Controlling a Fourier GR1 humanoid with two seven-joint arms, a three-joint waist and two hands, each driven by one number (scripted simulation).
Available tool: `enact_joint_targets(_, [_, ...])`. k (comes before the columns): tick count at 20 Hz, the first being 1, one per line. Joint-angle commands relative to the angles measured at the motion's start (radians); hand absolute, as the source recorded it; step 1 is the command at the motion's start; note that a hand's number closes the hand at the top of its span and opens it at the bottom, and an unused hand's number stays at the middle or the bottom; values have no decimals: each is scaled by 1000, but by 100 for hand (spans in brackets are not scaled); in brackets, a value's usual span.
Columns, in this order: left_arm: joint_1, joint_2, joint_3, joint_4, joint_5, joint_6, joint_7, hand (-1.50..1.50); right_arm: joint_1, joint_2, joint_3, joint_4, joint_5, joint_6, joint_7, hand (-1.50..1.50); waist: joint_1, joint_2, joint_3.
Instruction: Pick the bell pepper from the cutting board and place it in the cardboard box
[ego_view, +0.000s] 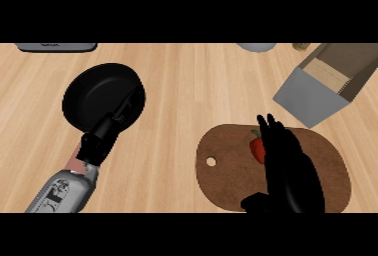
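A: What sat farthest left?

B: A grey appliance (56, 47), cut off by the upper edge, lay well beyond the left hand (118, 120). That hand rested with straight fingers over a black frying pan (96, 92), holding nothing that I could see. Its grey forearm (63, 190) came in from the lower left.

A: And further right?

B: A brown cutting board (229, 175) with 1 small hole (212, 161) near its left rim lay under the right hand (284, 155). The red bell pepper (257, 148) with its green stem was on the board, below the left side of that hand and partly hidden by it.

A: Did the hand have hold of it?

B: Not yet. The hand was a dark shape, its fingertips (267, 121) pointing away, and it was still above the pepper.

A: Where was the box?

B: The cardboard box (328, 82), grey outside with tan flaps, stood beyond the hand and to its right, close to the board's far edge. A pale round object (257, 47) showed at the upper edge, to the box's left.
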Motion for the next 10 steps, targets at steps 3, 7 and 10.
enact_joint_targets(3, [22,12,41,-31,2,-39,14,0,-16,84,-13,134,52,36,78,-150,1,0,1])
enact_joint_targets(7, [-1,-9,65,-53,-8,-50,55,0,-22,114,-53,181,58,56,55,-150,-1,0,1])
enact_joint_targets(10, [49,-59,17,-89,-74,-26,61,0,-87,126,-132,246,58,55,-5,-150,2,-1,1])
